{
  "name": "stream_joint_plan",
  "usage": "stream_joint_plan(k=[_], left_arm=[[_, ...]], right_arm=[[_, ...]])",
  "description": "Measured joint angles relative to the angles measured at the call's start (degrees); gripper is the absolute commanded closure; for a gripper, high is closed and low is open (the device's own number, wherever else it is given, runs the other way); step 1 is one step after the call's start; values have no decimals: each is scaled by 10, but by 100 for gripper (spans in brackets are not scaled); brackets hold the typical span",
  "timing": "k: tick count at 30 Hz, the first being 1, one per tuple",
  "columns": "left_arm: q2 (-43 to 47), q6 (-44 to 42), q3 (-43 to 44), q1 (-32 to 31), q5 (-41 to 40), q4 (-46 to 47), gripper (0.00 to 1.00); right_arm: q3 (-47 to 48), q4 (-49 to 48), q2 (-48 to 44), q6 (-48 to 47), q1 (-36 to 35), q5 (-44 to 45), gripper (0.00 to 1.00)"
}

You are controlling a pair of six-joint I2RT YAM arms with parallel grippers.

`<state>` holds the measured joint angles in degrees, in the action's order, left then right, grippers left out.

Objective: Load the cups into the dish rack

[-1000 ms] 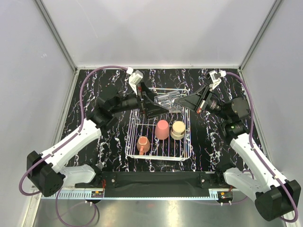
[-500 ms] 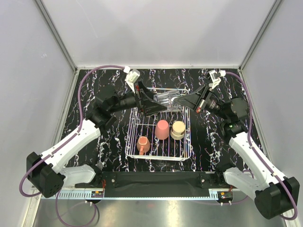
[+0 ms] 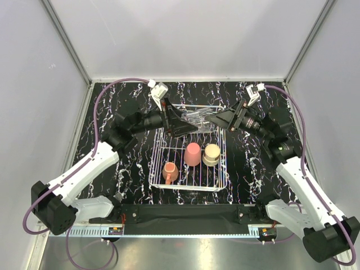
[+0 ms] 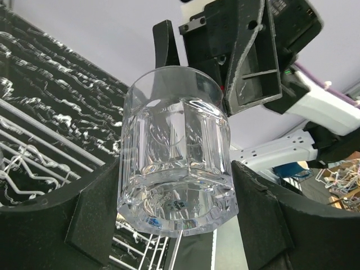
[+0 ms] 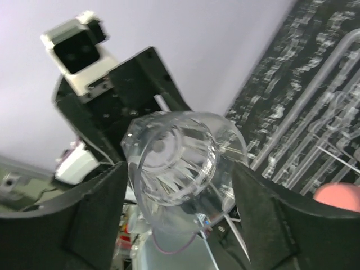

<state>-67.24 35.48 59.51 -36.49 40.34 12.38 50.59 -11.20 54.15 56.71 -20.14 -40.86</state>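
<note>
You've got a black tabletop w/ white squiggly lines like marble [image 3: 250, 163]. Plain pale grey walls stand round it: back wall [image 3: 191, 34], L wall [image 3: 34, 112], R wall [image 3: 334, 84]. Thin silver metal posts [image 3: 66, 40] run up the far corners. A shiny grey metal strip [image 3: 185, 256] lies along the front edge, near you. The light is soft & even. Your left wrist view also shows a blurry messy bit of room [image 4: 332, 174] far off.
</note>
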Motion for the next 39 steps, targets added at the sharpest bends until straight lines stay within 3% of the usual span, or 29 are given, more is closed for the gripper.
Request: stream_joint_plan(k=[5,9,13,17,23,31,39], left_arm=[[-18,-43,52,0,-43,-104,100],[-69,-87,138,-14,-97,-209,100],[-114,-129,198,-55,-166,-307,100],[-137,-150,221,-99,-245,-392,100],[-183,-162,262,-168,-359,-490,100],[-238,-198,309,-312,-530,-579,100],[-273,-231,346,-364,-597,-627,100]], right_arm=[[81,216,0,-93,-1,107,14],[155,391,-8,-131,-1,295,15],[171,518,-29,-133,0,461,16],[189,609,-30,-132,0,554,16],[205,670,-21,-133,0,614,16],[205,691,-19,-139,0,629,15],[205,694,-19,-148,0,629,15]])
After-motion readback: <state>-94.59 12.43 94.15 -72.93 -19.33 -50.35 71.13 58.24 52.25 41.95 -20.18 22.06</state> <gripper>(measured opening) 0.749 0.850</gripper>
